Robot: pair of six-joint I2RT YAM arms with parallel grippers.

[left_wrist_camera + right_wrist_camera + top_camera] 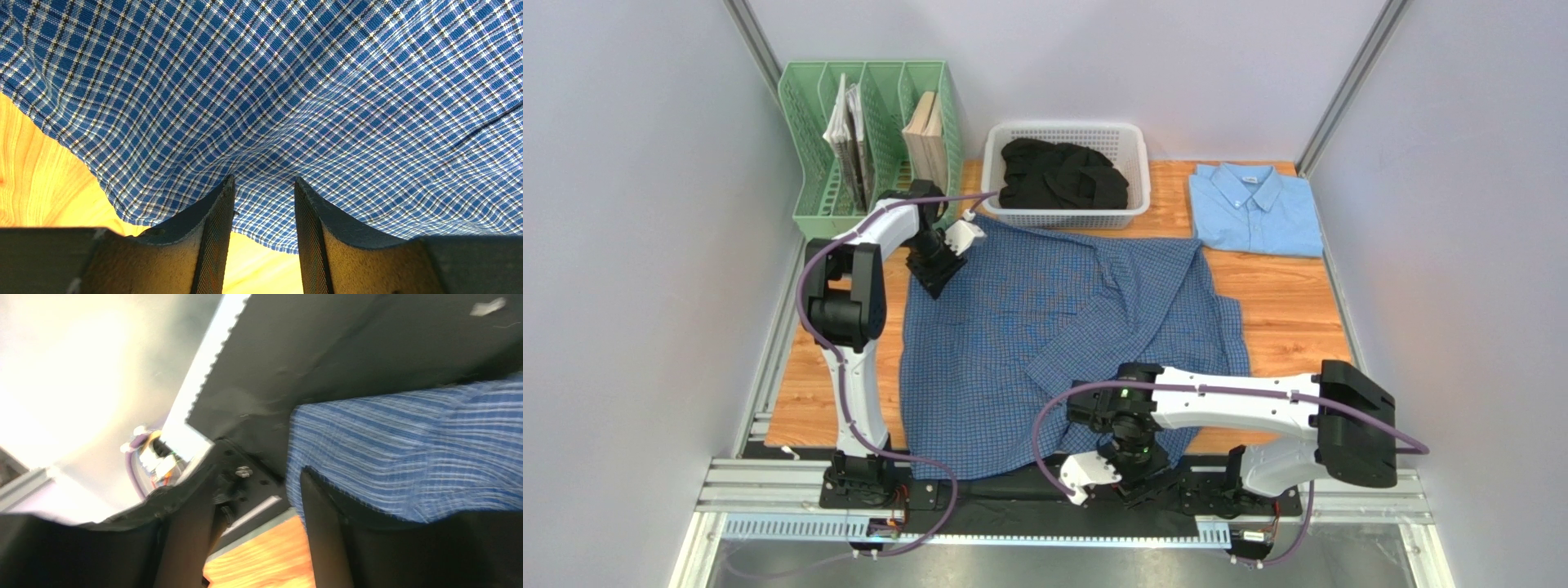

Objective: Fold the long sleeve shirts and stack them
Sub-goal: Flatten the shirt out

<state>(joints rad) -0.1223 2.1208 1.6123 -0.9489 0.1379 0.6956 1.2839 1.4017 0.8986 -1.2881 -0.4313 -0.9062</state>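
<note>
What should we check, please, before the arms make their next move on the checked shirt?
1. Cloth edge at the left gripper: ok, the far left edge of the dark blue checked shirt lies between its fingers.
2. Left jaws closed on the cloth: not ok, they stand apart.
3. Near hem held by the right gripper: cannot tell; the view is blurred, the cloth lies against one finger and the jaws are apart.
4. Checked shirt lying flat: not ok, folds cross its right half.
5. The light blue shirt folded as stack base: ok, at far right.
</note>
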